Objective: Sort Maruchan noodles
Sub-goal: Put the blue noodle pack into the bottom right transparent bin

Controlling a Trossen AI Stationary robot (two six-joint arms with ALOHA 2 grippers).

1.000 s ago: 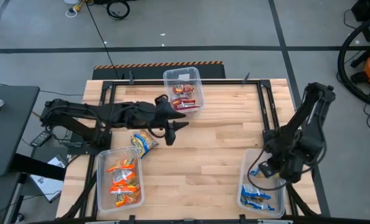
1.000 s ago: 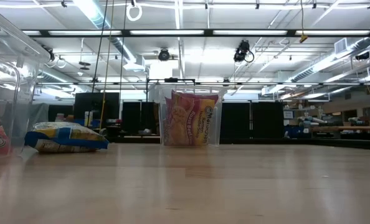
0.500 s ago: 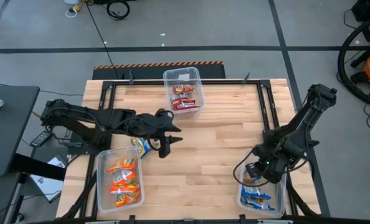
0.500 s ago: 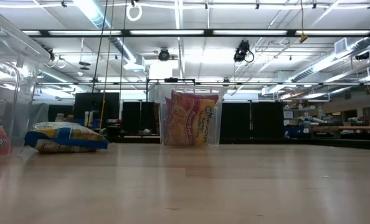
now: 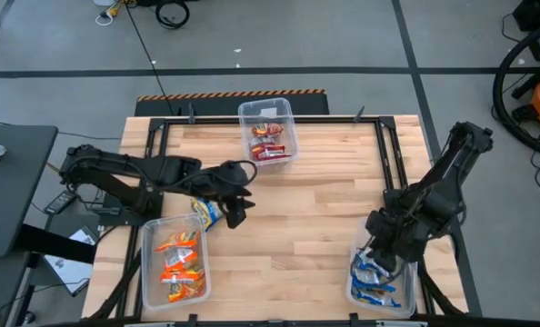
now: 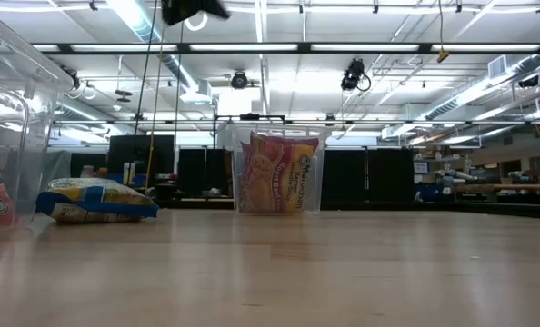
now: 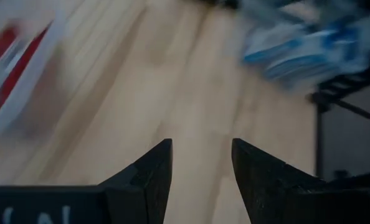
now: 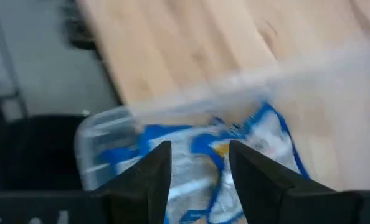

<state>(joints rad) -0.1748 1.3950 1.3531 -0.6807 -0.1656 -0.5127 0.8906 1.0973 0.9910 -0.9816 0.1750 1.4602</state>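
Wooden table [image 5: 297, 218] carries three clear bins. Left gripper [image 5: 235, 214] hovers released just beside a blue-yellow packet [image 5: 209, 210]. Right gripper [image 5: 375, 263], fingers parted and empty, hangs over the near-right bin [image 5: 352, 289] of blue packets [image 5: 375, 289].

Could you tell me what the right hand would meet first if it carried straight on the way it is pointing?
Most likely the blue noodle packets in the clear bin. The right hand, open and empty, points down at them; how far above them it is cannot be judged.

Robotics lab, ceiling strip lights [image 6: 252, 47], taped concrete floor [image 5: 343, 36]
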